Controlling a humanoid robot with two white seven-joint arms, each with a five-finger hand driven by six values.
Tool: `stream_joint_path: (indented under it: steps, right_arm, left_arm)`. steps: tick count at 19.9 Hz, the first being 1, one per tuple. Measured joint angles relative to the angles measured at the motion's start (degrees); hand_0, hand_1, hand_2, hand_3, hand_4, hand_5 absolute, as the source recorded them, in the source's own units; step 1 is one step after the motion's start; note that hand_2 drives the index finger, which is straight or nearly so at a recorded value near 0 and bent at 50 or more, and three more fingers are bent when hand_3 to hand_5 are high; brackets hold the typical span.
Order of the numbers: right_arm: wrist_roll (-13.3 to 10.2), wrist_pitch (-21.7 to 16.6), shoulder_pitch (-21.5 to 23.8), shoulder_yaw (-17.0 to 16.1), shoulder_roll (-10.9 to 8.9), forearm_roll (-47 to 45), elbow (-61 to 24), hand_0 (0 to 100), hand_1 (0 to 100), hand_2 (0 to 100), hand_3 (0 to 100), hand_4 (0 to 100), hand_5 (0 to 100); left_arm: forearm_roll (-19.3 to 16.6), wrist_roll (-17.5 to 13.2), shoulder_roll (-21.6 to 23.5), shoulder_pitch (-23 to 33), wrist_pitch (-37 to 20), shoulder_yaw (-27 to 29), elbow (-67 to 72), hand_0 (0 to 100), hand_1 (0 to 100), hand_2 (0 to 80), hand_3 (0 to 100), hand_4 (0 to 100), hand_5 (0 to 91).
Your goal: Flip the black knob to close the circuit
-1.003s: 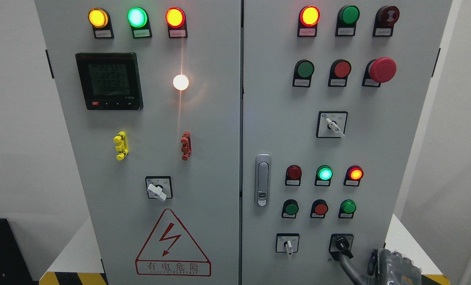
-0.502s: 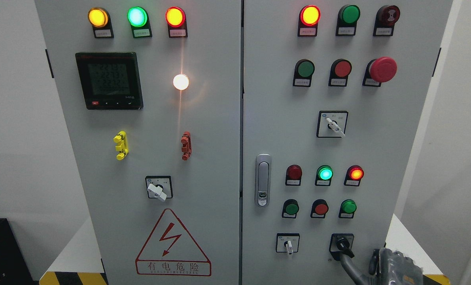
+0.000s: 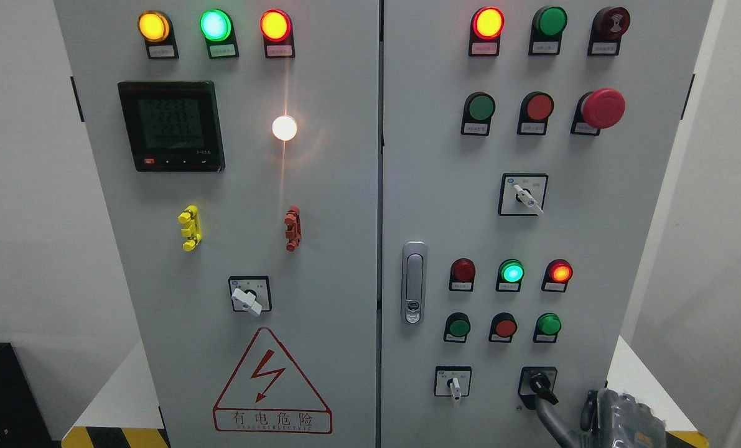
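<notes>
Your right hand [image 3: 619, 420] sits at the bottom right corner, arm coming in from the right, mostly cut off by the frame edge. One grey finger [image 3: 547, 415] reaches up-left and its tip touches the black knob [image 3: 541, 386] from below. The other fingers are curled near the palm; can't tell whether anything actually pinches the knob, only the fingertip contact is clear.

The black knob is on the right door of the grey cabinet [image 3: 345, 186], bottom row, in a black square plate, its handle tilted toward lower right. Just left of it you've got a white selector switch [image 3: 453, 384] pointing down. Above them: a row of green, red, green pushbuttons, then 3 lamps w/ the green lamp [image 3: 511, 272] and the rightmost red-orange lamp [image 3: 560, 272] lit. Door latch [image 3: 413, 283] sits near the center seam.
</notes>
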Motion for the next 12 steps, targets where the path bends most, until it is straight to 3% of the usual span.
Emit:
stream_joint_path:
  steps: [12]
  right_arm:
    - [-0.2, 0.1, 0.0, 1.4, -0.05, -0.2, 0.3, 0, 6, 87, 100, 95, 96]
  left_arm:
    - [0.0, 0.0, 0.0, 0.0, 0.0, 0.0, 0.0, 12, 56, 0.0, 0, 0, 0.0]
